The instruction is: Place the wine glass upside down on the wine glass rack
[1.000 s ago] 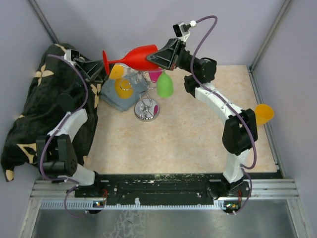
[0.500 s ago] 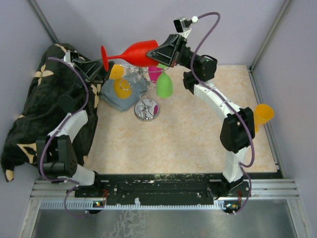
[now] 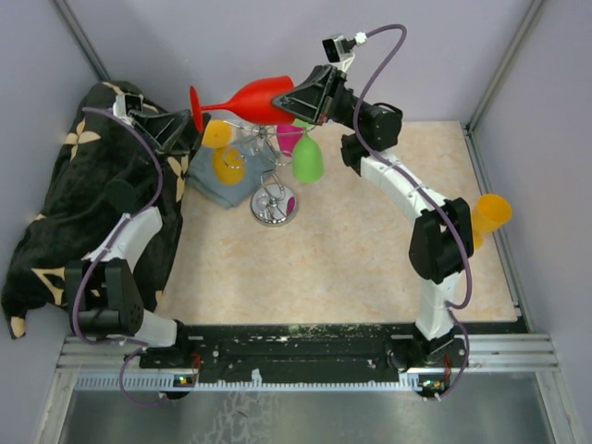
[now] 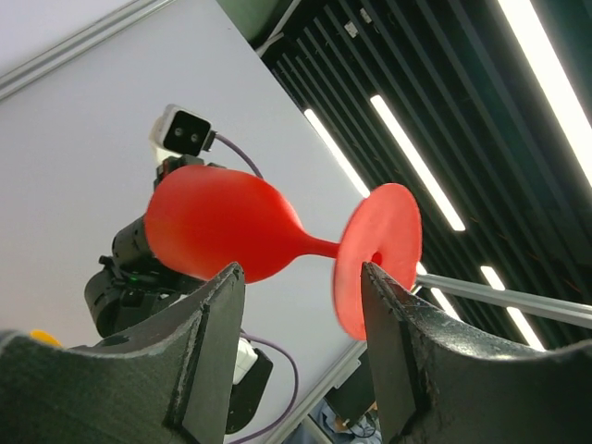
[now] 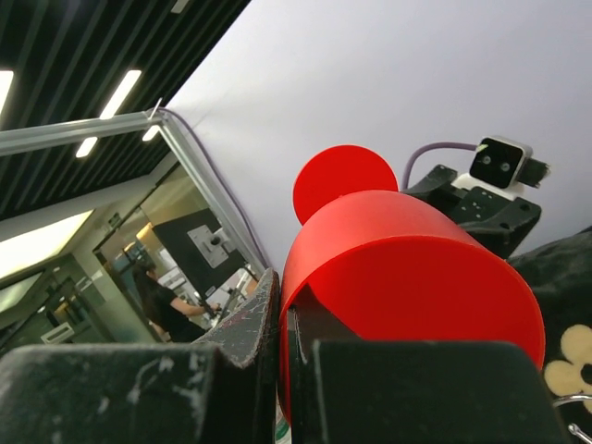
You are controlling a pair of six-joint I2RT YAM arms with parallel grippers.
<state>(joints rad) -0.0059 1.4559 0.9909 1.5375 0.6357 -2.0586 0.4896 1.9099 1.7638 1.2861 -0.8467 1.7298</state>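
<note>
Raised slightly above the wine glass rack (image 3: 275, 207), my right gripper (image 3: 298, 100) pinches the wine glass (image 3: 250, 99); left gripper (image 3: 181, 131) gapes empty; I invert next.

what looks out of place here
An orange glass sits alone at the right edge of the table, far from the wine glass rack where other glasses hang. A black flowered cloth lies heaped on the left.

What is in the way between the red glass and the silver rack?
Nothing that I can see. The right gripper holds the red wine glass sideways near the top of the rack. An orange glass, a pink glass and a green glass already hang there.
</note>
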